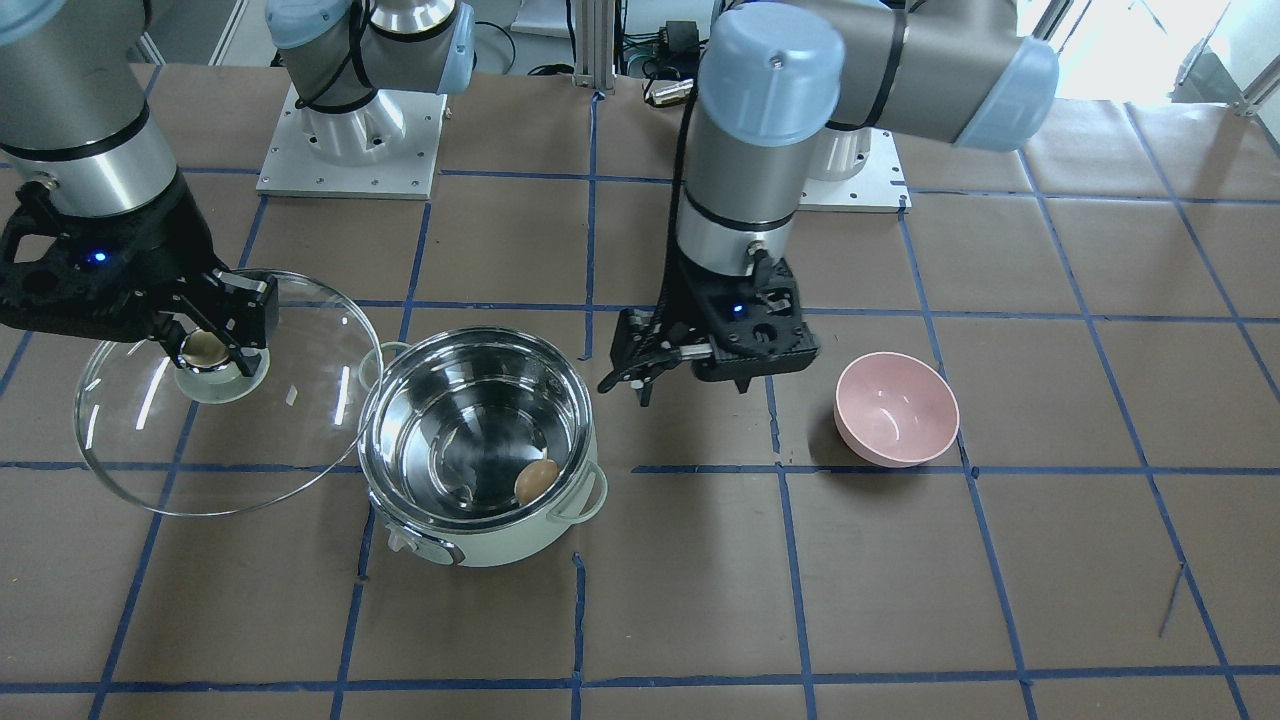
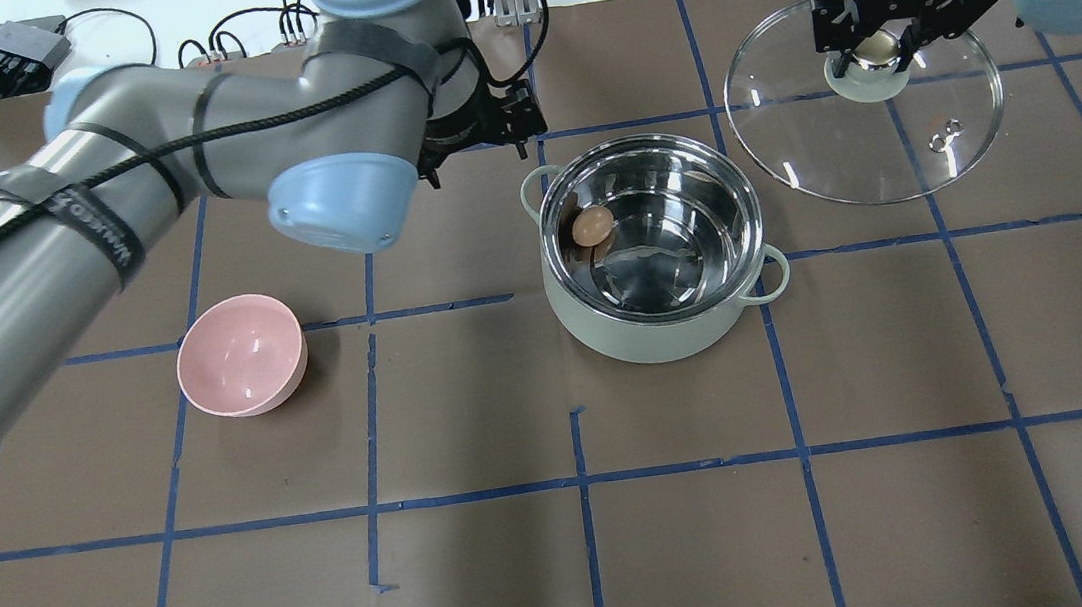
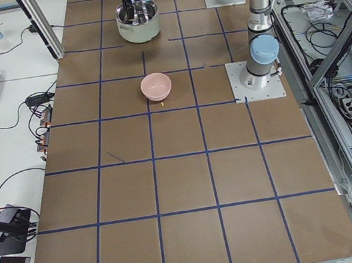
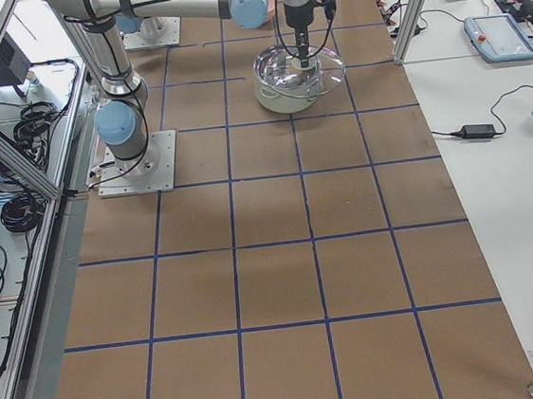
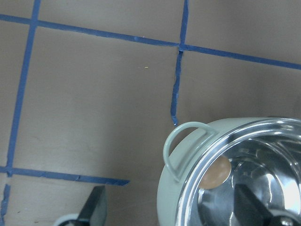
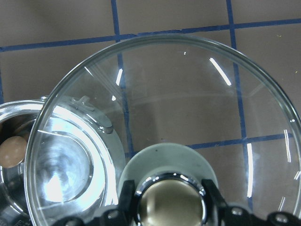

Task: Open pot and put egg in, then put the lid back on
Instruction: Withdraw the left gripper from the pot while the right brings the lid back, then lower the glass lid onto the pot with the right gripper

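The mint-green pot (image 1: 482, 541) stands open on the table, its steel inside bare; it also shows in the overhead view (image 2: 647, 335). The brown egg (image 1: 537, 481) lies inside it against the wall, seen too from overhead (image 2: 591, 226) and in the left wrist view (image 5: 215, 172). My right gripper (image 1: 207, 350) is shut on the gold knob of the glass lid (image 1: 285, 435) and holds it in the air beside the pot, not over it. The lid fills the right wrist view (image 6: 178, 103). My left gripper (image 1: 627, 385) is open and empty, hovering just beside the pot's other side.
A pink bowl (image 1: 897, 408) sits on the brown paper past the left gripper, away from the pot; it also shows from overhead (image 2: 242, 355). Blue tape lines grid the table. Both arm bases stand at the robot's edge.
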Tool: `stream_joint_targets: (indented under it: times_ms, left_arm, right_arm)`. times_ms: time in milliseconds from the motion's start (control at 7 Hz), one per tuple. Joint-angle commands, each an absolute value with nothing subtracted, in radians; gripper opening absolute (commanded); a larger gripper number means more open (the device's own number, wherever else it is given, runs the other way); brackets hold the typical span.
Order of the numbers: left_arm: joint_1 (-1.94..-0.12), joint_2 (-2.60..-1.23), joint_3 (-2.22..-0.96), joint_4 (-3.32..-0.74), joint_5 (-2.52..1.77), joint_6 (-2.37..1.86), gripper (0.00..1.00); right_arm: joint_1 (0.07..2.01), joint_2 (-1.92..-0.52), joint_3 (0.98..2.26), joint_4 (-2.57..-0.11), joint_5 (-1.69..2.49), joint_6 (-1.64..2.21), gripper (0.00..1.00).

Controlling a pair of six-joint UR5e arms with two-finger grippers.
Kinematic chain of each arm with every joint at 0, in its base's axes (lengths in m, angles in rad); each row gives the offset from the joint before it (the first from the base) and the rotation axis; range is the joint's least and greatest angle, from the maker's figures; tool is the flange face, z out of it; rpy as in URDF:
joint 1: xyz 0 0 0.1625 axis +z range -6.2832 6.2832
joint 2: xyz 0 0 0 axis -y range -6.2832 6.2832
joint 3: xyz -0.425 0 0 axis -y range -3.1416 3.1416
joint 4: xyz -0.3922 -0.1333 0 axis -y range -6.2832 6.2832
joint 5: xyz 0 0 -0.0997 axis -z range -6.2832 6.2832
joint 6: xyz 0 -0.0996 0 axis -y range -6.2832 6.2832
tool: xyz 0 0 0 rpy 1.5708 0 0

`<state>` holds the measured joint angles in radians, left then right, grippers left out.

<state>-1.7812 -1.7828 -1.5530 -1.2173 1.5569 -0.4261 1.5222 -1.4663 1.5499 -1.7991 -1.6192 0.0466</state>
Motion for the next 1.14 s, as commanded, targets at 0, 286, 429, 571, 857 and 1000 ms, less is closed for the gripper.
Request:
stream_joint_targets:
  times_ms: [0, 286, 429, 571, 857, 1000]
  left_arm:
    - [-1.63, -1.674, -1.552, -1.432, 1.552, -0.26, 0.98]
    - [-1.522, -1.584, -1.528, -1.581, 1.583, -0.135, 1.0]
    - [-1.519, -1.574, -1.504, -1.636, 1.638, -0.105, 1.0]
    - [-1.517, -1.591, -1.474, -1.646, 1.628, -0.104, 1.0]
    - [-1.564, -1.589, -1.471, -1.68, 1.64, -0.075, 1.0]
    - [-1.574, -1.576, -1.485, -1.674, 1.64, -0.063, 1.0]
  right_arm:
    - [1.604, -1.453, 1.557, -1.836, -1.621, 0.148, 0.41]
    - [1.661, -1.43, 1.572, -1.883, -1.585, 0.259, 0.41]
    - [1.692, -1.416, 1.586, -1.89, -1.577, 0.303, 0.39]
    - [1.728, -1.408, 1.623, -1.943, -1.577, 0.333, 0.39]
    - [1.75, -1.402, 1.663, -2.002, -1.577, 0.383, 0.39]
    - [1.75, -1.401, 1.684, -2.002, -1.521, 0.385, 0.39]
